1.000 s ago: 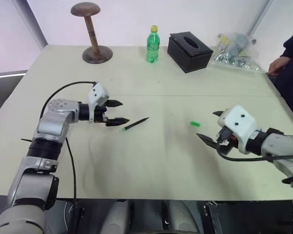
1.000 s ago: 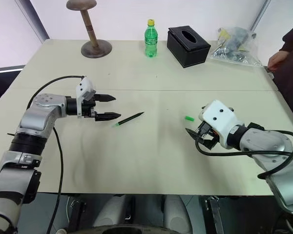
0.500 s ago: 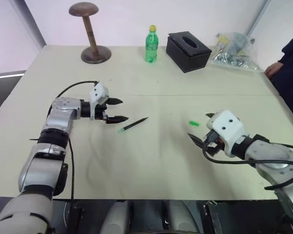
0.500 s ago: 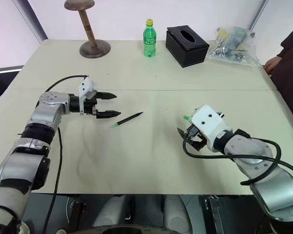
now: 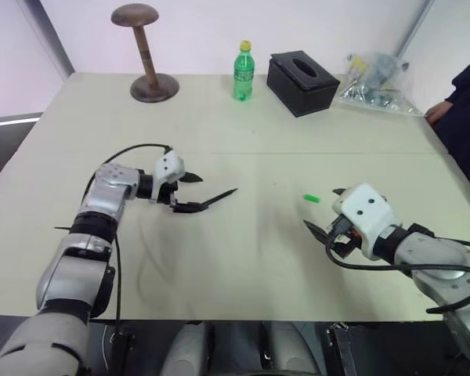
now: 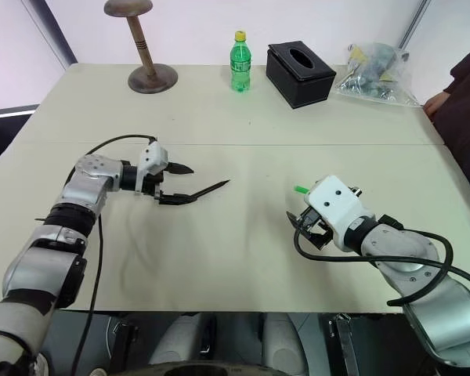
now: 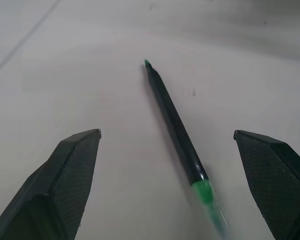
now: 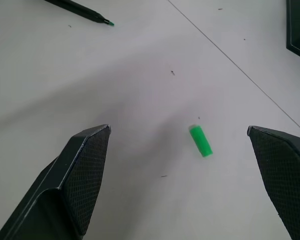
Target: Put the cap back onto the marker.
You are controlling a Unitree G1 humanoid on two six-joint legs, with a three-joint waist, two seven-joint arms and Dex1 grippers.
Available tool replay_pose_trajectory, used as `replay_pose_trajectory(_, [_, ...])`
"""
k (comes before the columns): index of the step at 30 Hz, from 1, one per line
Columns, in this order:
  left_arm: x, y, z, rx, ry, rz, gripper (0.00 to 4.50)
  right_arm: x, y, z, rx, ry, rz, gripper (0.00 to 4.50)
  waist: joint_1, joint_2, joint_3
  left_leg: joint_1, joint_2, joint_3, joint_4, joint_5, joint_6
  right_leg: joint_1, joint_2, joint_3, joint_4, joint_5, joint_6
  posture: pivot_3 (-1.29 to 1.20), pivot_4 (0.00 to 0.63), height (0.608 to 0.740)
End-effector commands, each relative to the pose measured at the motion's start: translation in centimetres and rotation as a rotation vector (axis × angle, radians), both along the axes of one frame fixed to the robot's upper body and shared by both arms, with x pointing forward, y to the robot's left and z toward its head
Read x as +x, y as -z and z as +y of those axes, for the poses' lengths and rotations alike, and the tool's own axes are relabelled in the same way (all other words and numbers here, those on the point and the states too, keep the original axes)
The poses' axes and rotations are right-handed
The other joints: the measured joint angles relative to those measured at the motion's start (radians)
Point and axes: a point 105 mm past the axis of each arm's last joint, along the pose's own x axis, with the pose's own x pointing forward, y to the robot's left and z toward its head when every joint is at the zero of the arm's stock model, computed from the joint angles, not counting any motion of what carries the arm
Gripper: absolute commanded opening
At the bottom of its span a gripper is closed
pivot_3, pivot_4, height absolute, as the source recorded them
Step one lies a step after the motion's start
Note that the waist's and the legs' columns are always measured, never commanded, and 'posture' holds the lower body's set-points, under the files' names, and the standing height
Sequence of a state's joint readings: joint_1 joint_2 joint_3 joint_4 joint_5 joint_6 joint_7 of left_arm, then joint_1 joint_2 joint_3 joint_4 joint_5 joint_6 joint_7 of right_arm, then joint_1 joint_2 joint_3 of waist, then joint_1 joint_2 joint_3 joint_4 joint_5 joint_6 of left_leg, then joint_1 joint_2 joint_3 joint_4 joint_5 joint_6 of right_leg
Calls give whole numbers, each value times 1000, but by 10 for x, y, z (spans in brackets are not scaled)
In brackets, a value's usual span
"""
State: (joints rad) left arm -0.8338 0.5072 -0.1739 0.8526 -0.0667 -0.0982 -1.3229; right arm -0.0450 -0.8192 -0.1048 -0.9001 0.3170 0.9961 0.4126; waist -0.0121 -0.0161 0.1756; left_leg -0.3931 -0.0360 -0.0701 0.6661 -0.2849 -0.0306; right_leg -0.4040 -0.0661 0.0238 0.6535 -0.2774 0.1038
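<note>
We see the marker (image 5: 218,200) lying flat on the table (image 5: 243,258), uncapped, between the spread fingers of our left gripper (image 5: 192,193), which is released and holds nothing. The cap (image 5: 312,199) lies on the table at about three o'clock from the marker, well apart. Our right gripper (image 5: 323,211), also released, hovers just beside the cap.

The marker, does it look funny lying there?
Yes. The marker lies on the table with its tip bare, and its little green cap sits off by itself, apart from it.
</note>
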Motion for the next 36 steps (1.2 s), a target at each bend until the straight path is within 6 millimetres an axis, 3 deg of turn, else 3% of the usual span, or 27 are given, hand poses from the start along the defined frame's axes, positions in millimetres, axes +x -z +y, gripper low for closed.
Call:
replay_pose_trajectory(1, [1,-5,-2,12,-2,-51,4463,-1,-11,-1,-8,7,-54,4500,0,0,0,0,0,0,0,0,0,0,0,0,0,0,0,0,150,740])
replay_pose_trajectory(8, [1,12,-3,40,-108,-135,4463,-4,-9,-2,-15,3,-36,4500,7,0,-1,1,0,0,0,0,0,1,-1,0,0,0,0,0,150,740])
replay_pose_trajectory(18, [-21,26,-15,-28,-160,-37,4463,-4,-8,-3,-20,-6,-22,4500,9,1,-2,4,0,-1,1,0,0,6,-1,-1,0,0,0,0,150,740])
replay_pose_trajectory(21, [-24,27,-17,-52,-189,37,3596,-3,-8,-3,-25,-11,-20,4500,10,1,-2,4,0,-1,1,0,0,6,-1,-1,0,0,0,0,150,740])
replay_pose_trajectory(28, [-21,27,-19,-22,-196,70,33,-1,-10,-3,-30,-17,-24,4500,18,1,-2,5,0,-1,1,0,0,6,0,-1,0,0,0,0,150,740])
replay_pose_trajectory(36, [-25,23,-20,-20,-129,73,33,-2,-10,-5,-38,-15,-22,4500,20,1,-2,5,0,-1,1,0,0,6,-1,-1,0,0,0,0,150,740])
